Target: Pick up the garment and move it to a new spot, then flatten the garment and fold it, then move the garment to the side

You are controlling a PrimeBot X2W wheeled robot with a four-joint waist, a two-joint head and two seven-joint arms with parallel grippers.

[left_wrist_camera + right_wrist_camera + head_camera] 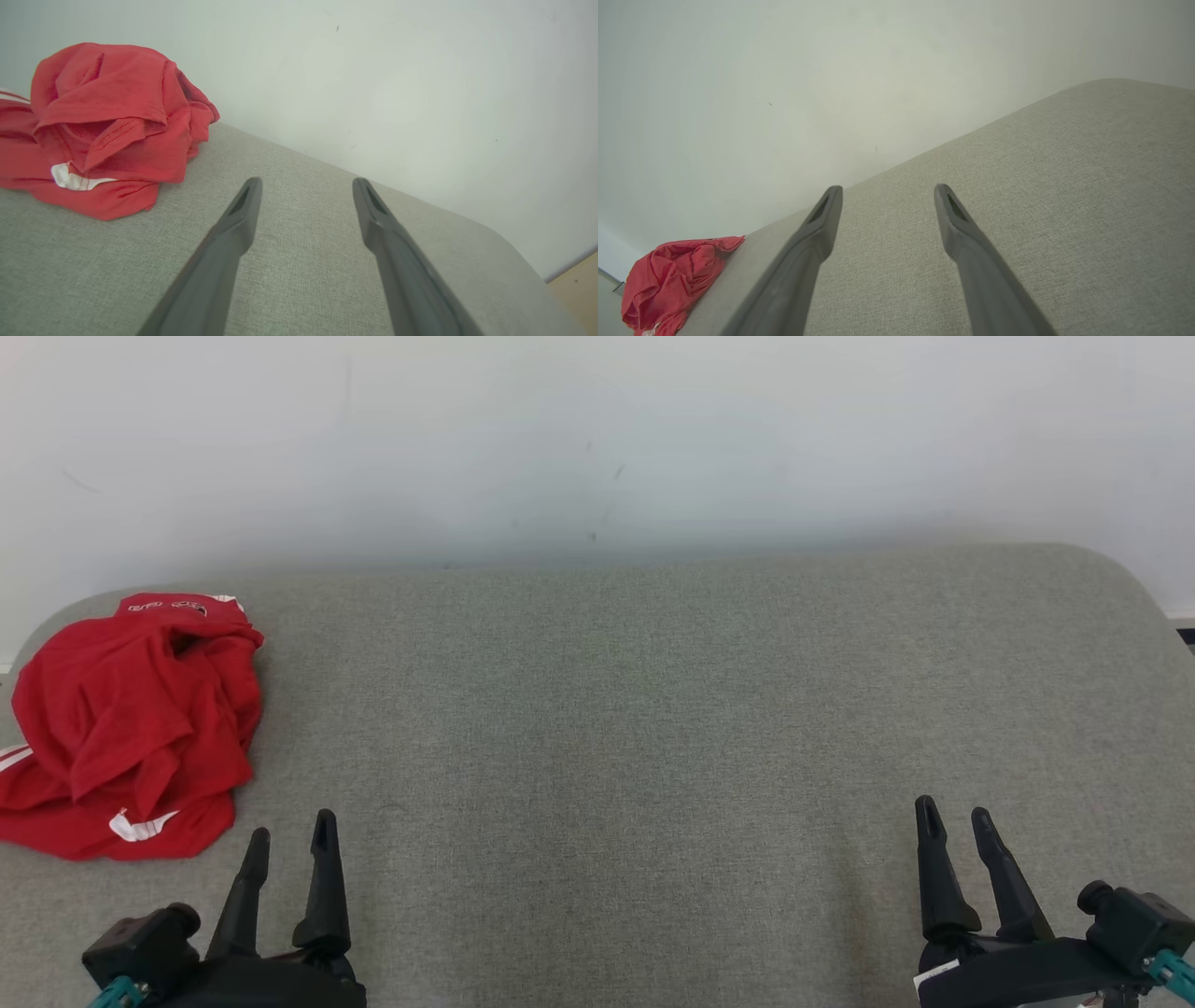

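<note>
A red garment [131,723] with white trim lies crumpled in a heap at the far left of the grey fabric surface [635,709], close to its back left corner. My left gripper [291,831] stands open just right of and nearer than the heap, not touching it. In the left wrist view the garment [103,126] bulks up to the left of my open left gripper [306,186]. My right gripper [952,814] stands open at the lower right, far from the garment. The right wrist view has the garment [672,280] small at the lower left, beyond the open right gripper [887,193].
A pale wall [597,439] rises directly behind the surface. The surface has rounded back corners, and its right edge drops to a tan floor [577,284]. The wide middle and right of the grey fabric lie bare between the two grippers.
</note>
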